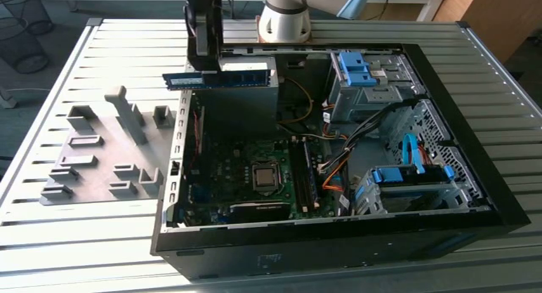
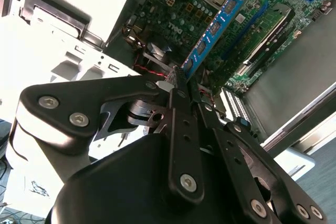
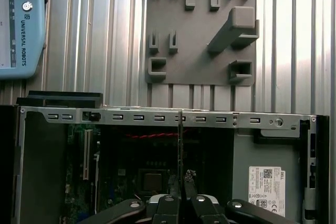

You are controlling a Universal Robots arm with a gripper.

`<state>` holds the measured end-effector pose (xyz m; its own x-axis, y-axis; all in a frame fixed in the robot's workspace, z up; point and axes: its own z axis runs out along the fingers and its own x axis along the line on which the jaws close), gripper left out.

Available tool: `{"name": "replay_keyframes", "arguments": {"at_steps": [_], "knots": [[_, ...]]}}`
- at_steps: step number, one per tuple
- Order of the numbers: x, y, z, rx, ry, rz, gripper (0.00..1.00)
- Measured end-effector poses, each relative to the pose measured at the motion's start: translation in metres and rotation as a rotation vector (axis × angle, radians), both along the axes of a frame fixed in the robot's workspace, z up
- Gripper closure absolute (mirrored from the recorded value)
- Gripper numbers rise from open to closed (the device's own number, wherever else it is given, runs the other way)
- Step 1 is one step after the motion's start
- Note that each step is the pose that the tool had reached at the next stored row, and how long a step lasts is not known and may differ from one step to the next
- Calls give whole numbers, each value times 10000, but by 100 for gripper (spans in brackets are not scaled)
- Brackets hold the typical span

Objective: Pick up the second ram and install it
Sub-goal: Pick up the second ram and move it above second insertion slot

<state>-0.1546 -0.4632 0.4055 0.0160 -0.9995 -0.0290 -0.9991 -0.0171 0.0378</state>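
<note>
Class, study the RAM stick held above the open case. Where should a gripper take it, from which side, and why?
Pinch the second ram across its two flat faces at the upper long edge, from above, as the gripper does. It is thin and stands on edge, so its lower edge is free for a slot.

Blue-green second ram [image 1: 237, 80], level, on edge between the fingers [image 2: 181, 109], above open case [image 1: 339, 250]

Black gripper [image 3: 181, 184] pinches the second ram [image 3: 181, 145], seen edge-on as a thin dark line over the open grey metal computer case [image 3: 157, 116]. Green motherboard [image 3: 131, 166] inside, red wire [image 3: 152, 136] near the rim. Beyond the case, a grey plastic slotted holder tray [image 3: 202, 51] lies on the ribbed metal table [image 3: 105, 35], with a pale blue-grey teach pendant [image 3: 18, 24] nearby.
</note>
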Motion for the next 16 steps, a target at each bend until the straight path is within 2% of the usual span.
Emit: {"name": "replay_keyframes", "arguments": {"at_steps": [12,13,16], "knots": [[30,0,0,0,0,0,86],[88,0,0,0,1,-1,86],[102,0,0,0,1,0,86]]}}
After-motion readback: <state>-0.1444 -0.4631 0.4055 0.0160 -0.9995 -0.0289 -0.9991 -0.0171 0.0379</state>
